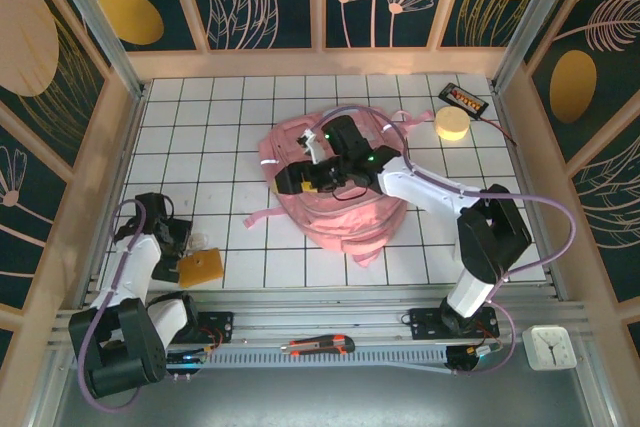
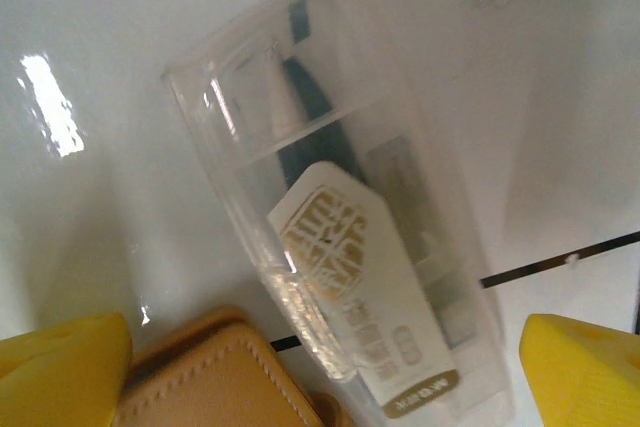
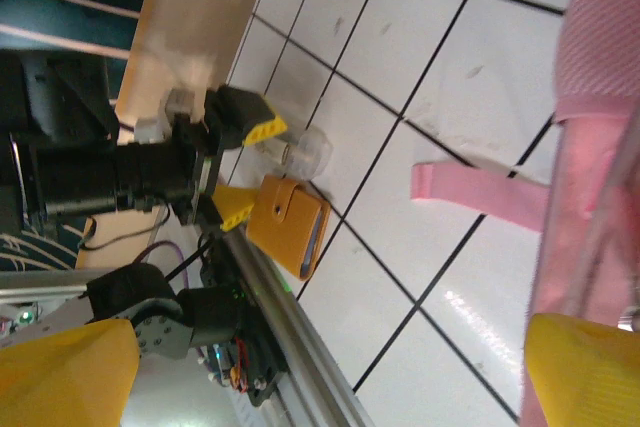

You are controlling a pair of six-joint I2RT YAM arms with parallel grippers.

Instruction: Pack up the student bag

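The student bag (image 1: 335, 209), a big pink backpack, lies flat in the middle of the tiled table; its edge (image 3: 600, 97) and a loose pink strap (image 3: 480, 192) are in the right wrist view. My right gripper (image 1: 300, 179) hovers over the bag's left part, open and empty (image 3: 325, 372). My left gripper (image 1: 185, 237) is low at the table's front left, open (image 2: 322, 372). Between its yellow fingertips (image 2: 60, 367) lies a clear plastic case (image 2: 340, 247) with a printed card inside. A tan wallet (image 2: 210, 377) lies against the case. Its jaws stand apart on either side of the case (image 3: 300, 152).
A yellow tape roll (image 1: 452, 124) and a black device (image 1: 463, 99) sit at the back right. An orange-black utility knife (image 1: 318, 347) lies on the front rail, a white clock (image 1: 548, 347) at the front right. Wooden walls enclose the table.
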